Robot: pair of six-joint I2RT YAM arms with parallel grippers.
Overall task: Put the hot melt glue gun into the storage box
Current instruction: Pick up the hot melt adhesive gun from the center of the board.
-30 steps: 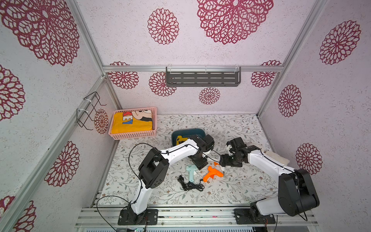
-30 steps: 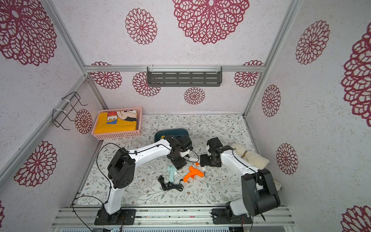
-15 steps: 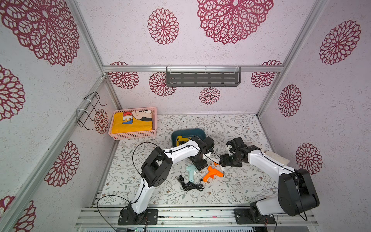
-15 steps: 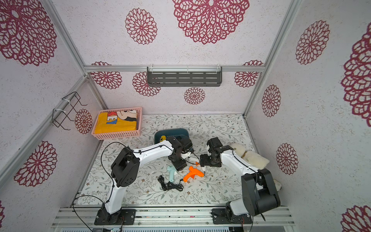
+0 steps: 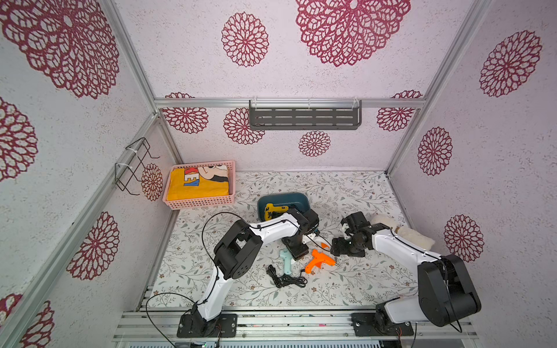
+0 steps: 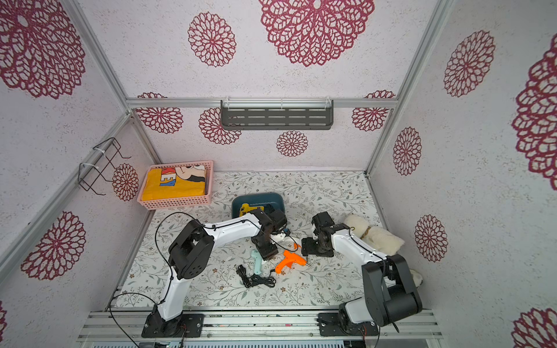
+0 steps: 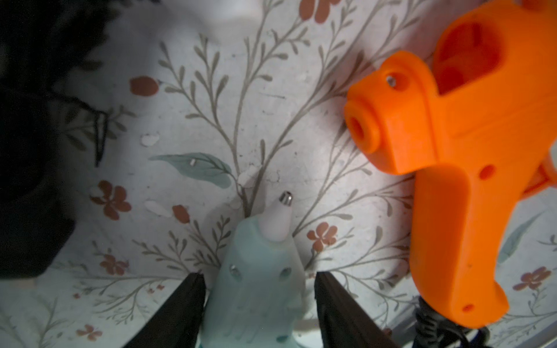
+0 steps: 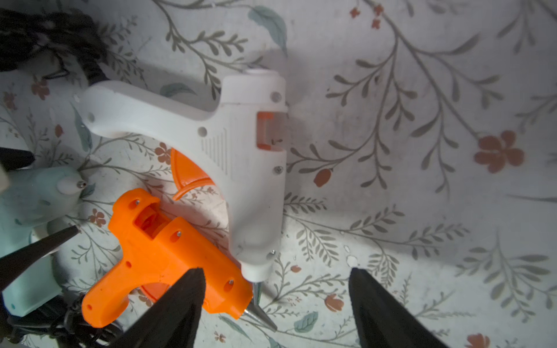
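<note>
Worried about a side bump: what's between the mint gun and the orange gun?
One finger of the left tool, which straddles the mint gun; the rest is bare cloth up to the orange gun. The left wrist view shows it.

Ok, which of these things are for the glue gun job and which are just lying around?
For the job: mint glue gun, straddled by the left gripper; orange glue gun; white glue gun; yellow glue gun, already in the storage box.

Just lying about: pink basket holding a yellow shirt; white plush toy; grey wall shelf; wire rack.
</note>
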